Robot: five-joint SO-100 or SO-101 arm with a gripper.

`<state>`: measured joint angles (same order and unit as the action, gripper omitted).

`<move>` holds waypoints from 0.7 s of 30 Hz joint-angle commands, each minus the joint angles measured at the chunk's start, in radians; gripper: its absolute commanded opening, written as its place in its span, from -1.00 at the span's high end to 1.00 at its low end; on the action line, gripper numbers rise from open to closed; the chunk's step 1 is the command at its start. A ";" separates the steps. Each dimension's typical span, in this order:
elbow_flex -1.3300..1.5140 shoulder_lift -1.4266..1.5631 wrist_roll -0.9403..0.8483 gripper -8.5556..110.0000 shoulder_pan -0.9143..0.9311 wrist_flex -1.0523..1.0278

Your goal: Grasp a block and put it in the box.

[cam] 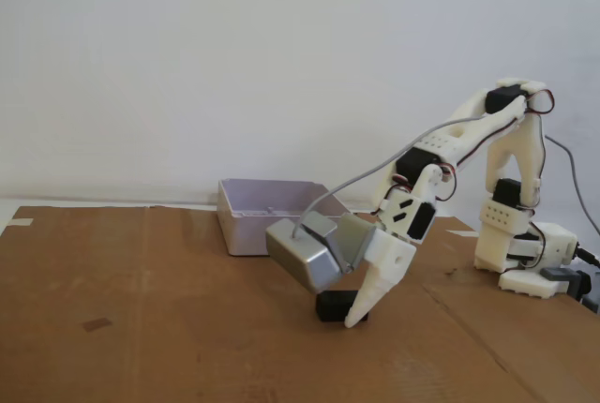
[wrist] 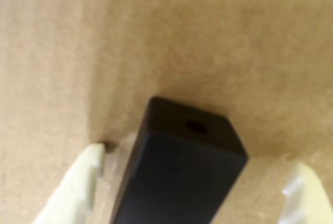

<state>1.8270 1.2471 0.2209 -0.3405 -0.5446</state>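
Note:
A black rectangular block (wrist: 182,172) with a small hole in its end face lies on the brown cardboard. In the wrist view my gripper (wrist: 200,159) is open, with one white finger (wrist: 78,182) close on the block's left and the other (wrist: 307,193) well apart on its right. In the fixed view the gripper (cam: 343,315) is lowered to the cardboard with its tip down at the block (cam: 330,306). The box (cam: 267,216), a pale grey open tray, stands behind and to the left of the gripper.
The brown cardboard sheet (cam: 141,319) covers the table. The arm's white base (cam: 525,253) stands at the right with cables beside it. A white wall is behind.

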 commanded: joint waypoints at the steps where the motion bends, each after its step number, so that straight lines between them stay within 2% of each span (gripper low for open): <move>1: -0.064 0.029 0.000 0.15 0.018 -0.006; 6: -0.066 0.029 0.012 0.15 0.018 -0.017; 10: -0.064 0.029 0.106 0.15 0.018 -0.018; 21: -0.063 0.029 0.118 0.15 0.017 -0.018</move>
<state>1.8270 1.2471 0.3329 -0.3390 -0.5614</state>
